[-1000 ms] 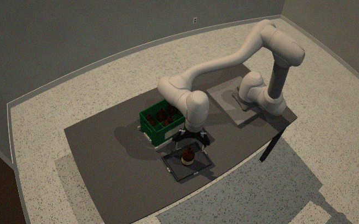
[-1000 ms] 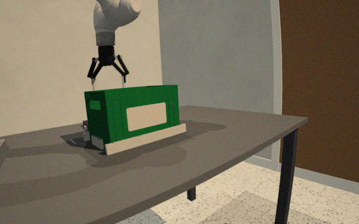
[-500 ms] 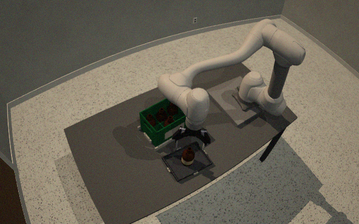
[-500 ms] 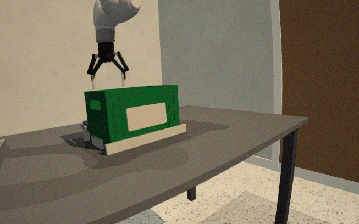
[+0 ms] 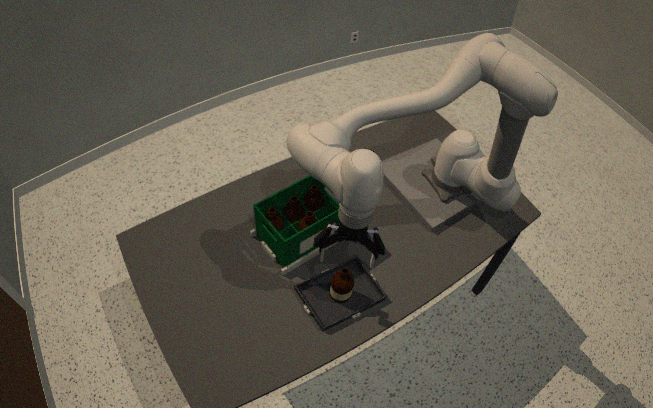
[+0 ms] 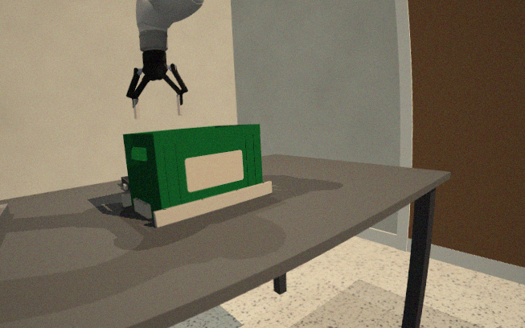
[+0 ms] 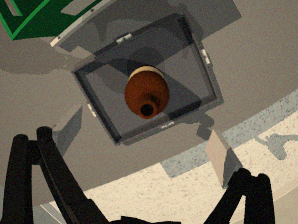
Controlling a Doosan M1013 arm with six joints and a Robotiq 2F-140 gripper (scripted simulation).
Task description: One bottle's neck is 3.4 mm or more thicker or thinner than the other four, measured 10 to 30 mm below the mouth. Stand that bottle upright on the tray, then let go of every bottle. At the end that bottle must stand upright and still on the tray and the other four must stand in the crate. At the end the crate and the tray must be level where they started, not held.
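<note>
A brown bottle (image 5: 341, 283) (image 7: 147, 92) with a pale label stands upright on the dark grey tray (image 5: 313, 293) (image 7: 107, 90). The green crate (image 5: 288, 243) (image 6: 166, 162) stands just behind the tray and holds several brown bottles (image 5: 293, 207) upright in its cells. My gripper (image 5: 348, 255) (image 6: 157, 110) is wide open and empty. It hangs above the tray's far edge, well clear of the bottle's mouth. In the wrist view its black fingers frame the lower edge, and the bottle is seen from above. In the exterior view the crate hides the tray and its bottle.
The crate rests against pale stop blocks (image 6: 211, 203) on the dark table (image 5: 191, 304) (image 6: 337, 195). The arm's base stands on a grey plate (image 5: 414, 187) at the table's far right. The table's front edge runs close in front of the tray.
</note>
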